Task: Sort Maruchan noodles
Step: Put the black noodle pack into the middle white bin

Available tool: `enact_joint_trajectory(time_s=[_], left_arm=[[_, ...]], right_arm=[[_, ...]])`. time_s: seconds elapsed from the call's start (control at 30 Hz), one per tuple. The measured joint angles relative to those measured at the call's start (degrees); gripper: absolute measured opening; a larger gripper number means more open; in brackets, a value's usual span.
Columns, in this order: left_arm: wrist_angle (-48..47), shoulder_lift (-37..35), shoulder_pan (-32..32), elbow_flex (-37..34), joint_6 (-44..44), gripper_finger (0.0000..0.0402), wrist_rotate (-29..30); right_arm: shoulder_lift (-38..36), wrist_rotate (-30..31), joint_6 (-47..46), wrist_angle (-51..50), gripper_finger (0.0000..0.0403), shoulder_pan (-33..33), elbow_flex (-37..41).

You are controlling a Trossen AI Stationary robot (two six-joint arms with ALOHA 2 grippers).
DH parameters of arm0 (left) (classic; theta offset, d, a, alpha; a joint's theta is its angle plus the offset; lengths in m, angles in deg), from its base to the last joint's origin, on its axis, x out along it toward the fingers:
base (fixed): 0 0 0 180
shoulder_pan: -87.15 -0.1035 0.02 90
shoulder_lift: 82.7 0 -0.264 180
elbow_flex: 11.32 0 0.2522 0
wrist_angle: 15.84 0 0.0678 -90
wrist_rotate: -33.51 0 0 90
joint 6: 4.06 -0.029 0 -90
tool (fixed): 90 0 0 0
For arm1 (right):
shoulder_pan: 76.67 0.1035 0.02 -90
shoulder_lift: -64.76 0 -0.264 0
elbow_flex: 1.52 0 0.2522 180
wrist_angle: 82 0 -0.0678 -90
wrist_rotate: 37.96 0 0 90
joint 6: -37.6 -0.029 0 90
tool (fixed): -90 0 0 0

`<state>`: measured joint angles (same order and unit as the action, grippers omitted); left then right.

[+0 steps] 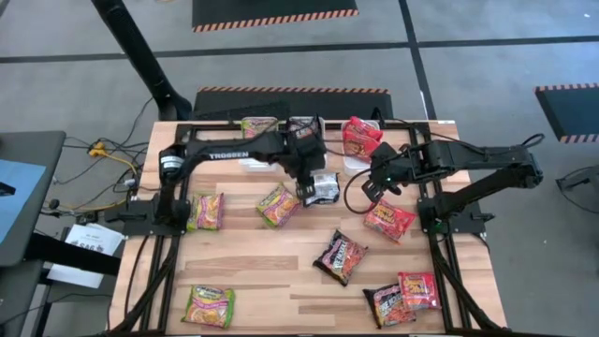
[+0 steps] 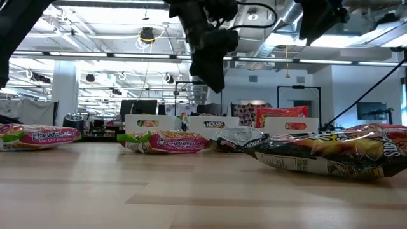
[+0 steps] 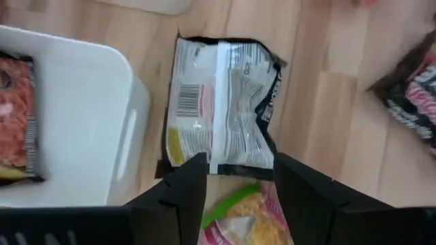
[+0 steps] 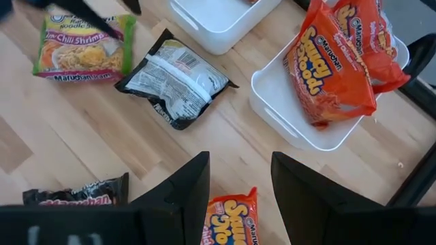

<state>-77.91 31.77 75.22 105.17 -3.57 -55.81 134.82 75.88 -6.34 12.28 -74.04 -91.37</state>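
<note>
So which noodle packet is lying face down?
The dark-edged packet just under the left claw, beside the white bins. It shows its silvery back with a barcode; the other packets on the table lie printed side up.

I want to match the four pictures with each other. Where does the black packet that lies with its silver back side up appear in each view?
High view: the face-down black packet lies at centre, under the left gripper.
Low view: centre, crumpled silver.
Left wrist view: centre, above the fingers.
Right wrist view: upper left of centre.
Shared landmark: the green packet beside it.
</note>
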Motion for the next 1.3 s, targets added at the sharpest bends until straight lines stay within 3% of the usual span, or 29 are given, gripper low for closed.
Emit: enact_joint_trajectory(time_s=[0.17, 0.6, 0.87, 1.3], left_arm=[[3.4, 0.0, 2.6, -3.9, 0.4, 0.0155, 4.9], [11.5, 0.0, 7.5, -13.3, -1.3, 0.0155, 6.9], [18.3, 0.0, 11.4, -16.2, -9.9, 0.0155, 16.3], [22.7, 0.0, 13.3, -18.6, -11.0, 0.0155, 18.6]], right_arm=[[0.0, -0.1, -1.3, 0.0, 0.018, 0.0, 0.0], [0.6, 0.0, -1.2, 0.0, 0.018, 0.0, 0.0], [0.5, 0.1, -2.1, 0.2, 0.018, 0.0, 0.0], [0.5, 0.3, -2.2, 0.3, 0.018, 0.0, 0.0]])
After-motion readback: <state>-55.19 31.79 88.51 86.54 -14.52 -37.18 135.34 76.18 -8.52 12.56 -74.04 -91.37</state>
